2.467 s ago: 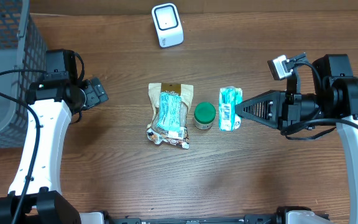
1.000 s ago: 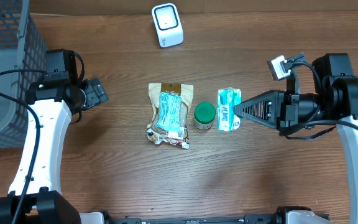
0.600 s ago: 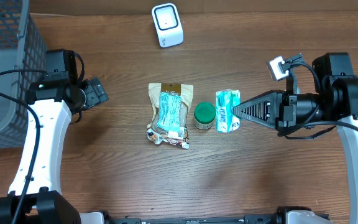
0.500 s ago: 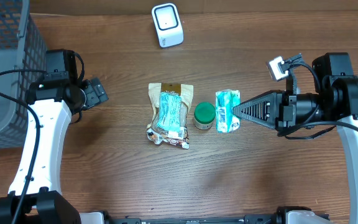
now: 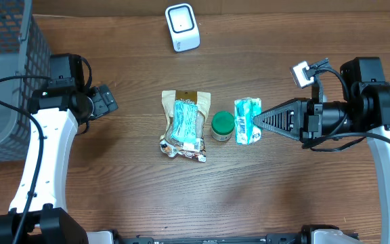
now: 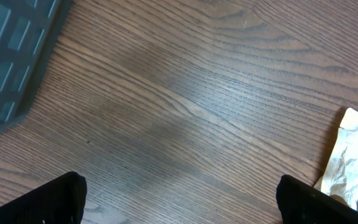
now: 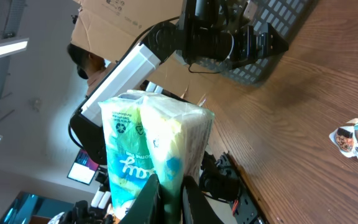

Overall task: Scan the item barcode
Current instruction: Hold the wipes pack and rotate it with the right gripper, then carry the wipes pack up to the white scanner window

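Brown wood grain shows bare along the whole near half of the surface (image 5: pixel 249 196), and again in the wide stretch between my left claw (image 5: pixel 107 100) and the crinkled snack bag (image 5: pixel 185 125). That left claw stands wide, both fingers (image 6: pixel 61 199) at the bottom corners of its own view with nothing between them.

My right claw (image 5: pixel 261 123) is pinched narrow on the teal-and-white soft pack (image 5: pixel 248 120), gripping its edge. The pack (image 7: pixel 154 155) sticks out sideways beyond my fingertips. From above it sits just beside the green-lidded jar (image 5: pixel 223 125), which lies between it and the bag. The white scanner (image 5: pixel 182 27) is well apart, near the far edge.

The grey mesh basket (image 5: pixel 5 68) fills the far left corner; I cannot tell what is in it. The jar's lid is on.

Beyond the surface, my right wrist view shows a cardboard box (image 7: pixel 129 18).
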